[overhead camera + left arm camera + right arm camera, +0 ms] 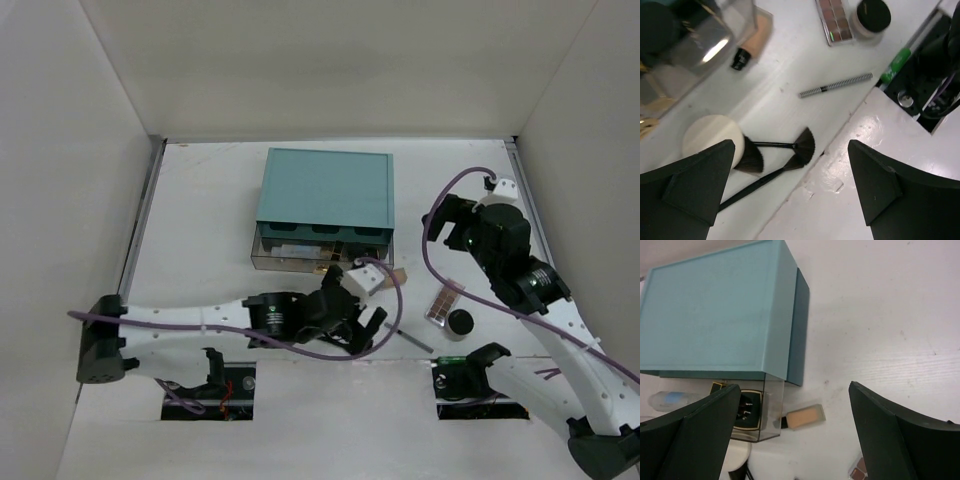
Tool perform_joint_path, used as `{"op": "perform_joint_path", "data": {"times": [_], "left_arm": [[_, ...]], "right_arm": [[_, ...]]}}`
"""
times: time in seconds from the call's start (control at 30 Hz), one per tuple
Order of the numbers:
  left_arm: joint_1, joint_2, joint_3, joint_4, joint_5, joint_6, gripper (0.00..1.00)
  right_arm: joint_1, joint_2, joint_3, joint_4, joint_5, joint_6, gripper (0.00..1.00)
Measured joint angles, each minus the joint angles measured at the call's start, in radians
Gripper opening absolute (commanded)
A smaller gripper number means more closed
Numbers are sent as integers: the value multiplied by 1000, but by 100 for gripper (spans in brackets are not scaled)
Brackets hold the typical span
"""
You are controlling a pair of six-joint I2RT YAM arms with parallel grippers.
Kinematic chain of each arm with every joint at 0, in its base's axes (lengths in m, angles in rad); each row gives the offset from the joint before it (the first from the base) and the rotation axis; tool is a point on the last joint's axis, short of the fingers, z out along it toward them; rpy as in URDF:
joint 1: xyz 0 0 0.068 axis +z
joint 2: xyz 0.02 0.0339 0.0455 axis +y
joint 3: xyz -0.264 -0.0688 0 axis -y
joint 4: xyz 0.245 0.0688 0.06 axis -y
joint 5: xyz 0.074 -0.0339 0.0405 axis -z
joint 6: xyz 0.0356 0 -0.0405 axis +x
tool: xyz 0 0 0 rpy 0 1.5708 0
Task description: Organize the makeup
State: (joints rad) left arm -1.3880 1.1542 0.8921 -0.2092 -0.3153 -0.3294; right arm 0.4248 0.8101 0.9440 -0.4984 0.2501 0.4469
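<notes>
The left gripper hangs well above the table with its jaws spread as wide as they go and nothing between them. Just beside its left finger, partly hidden under it, lies the round cream puff. It looks soft and light, so a squeeze across its rim should hold it, though it will flatten.

Between the fingers and a little ahead lie the black brushes, touching one another near their heads. They are probably light, with stiff thin handles and soft bristles. The handle of the lower one is the place to pinch, and lifting it may drag its neighbour.

Further ahead rests the striped pencil, thin and likely to roll. Far ahead to the right are the eyeshadow palette and the black-lidded jar, both rigid, the jar glossy and perhaps slippery.

The right gripper is also wide open and empty, held high. Ahead and to its left stands the teal drawer box with a clear drawer pulled out. Just outside that drawer, between the fingers, lies the tan tube, flat-sided and best taken across its width. A clear bottle shows beside the left finger.
</notes>
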Motion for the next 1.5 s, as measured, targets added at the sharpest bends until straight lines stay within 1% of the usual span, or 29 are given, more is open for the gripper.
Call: {"op": "perform_joint_path", "data": {"times": [0.07, 0.13, 0.33, 0.47, 0.73, 1.03, 1.13, 1.27, 1.33, 1.4, 1.5], "left_arm": [[-13, 93, 11, 21, 19, 0, 100], [-3, 181, 26, 37, 29, 0, 100], [73, 434, 146, 57, 43, 7, 100], [123, 555, 219, 78, 38, 26, 100], [180, 723, 261, 97, 45, 48, 100], [223, 750, 282, 160, 21, 106, 100], [223, 760, 291, 172, 29, 137, 100], [208, 809, 344, 200, 51, 174, 100], [200, 834, 373, 213, 54, 194, 97], [195, 859, 402, 225, 54, 212, 87], [193, 888, 434, 241, 57, 231, 69]], "right_arm": [[-15, -13, -21, -12, -15, 5, 95], [-25, -21, -40, -18, -28, 8, 95], [-26, -26, -61, -27, -57, 15, 95], [-28, -38, -61, -26, -65, 17, 95], [-59, -76, -61, -26, -68, 17, 95], [-71, -90, -61, -26, -68, 17, 95], [-71, -88, -62, -25, -68, 17, 95], [-71, -76, -62, -24, -68, 17, 95], [-72, -72, -62, -24, -68, 17, 95], [-72, -71, -63, -21, -68, 17, 94], [-76, -76, -63, -17, -68, 17, 94]]}}
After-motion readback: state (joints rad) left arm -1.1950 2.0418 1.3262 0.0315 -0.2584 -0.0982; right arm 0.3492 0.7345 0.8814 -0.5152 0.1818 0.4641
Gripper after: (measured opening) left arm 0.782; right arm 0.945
